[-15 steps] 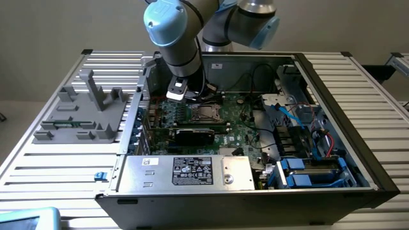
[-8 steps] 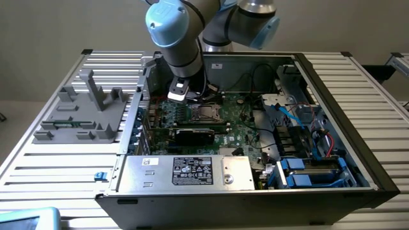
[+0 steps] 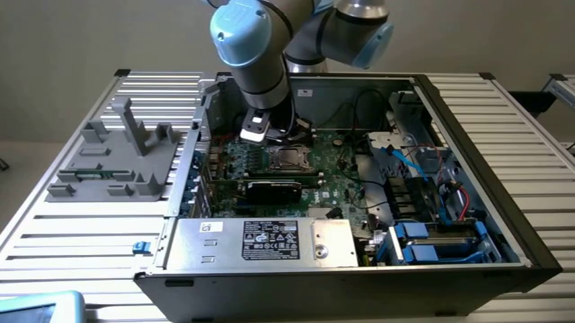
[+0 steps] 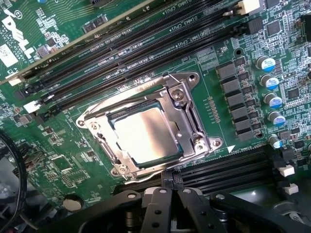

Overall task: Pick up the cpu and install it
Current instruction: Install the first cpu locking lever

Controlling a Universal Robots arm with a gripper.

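The cpu, a small square chip with a silvery-beige top, lies flat inside the metal-framed socket on the green motherboard. My gripper is shut with nothing between its dark fingers and hangs just above the board, beside one edge of the socket and clear of the chip. In the exterior view the gripper reaches down into the open computer case, right beside the socket and the cpu.
Black memory slots run on both sides of the socket. A black card, the silver power supply, cables and blue drive bays crowd the case. A grey tray with upright posts sits on the exterior view's left.
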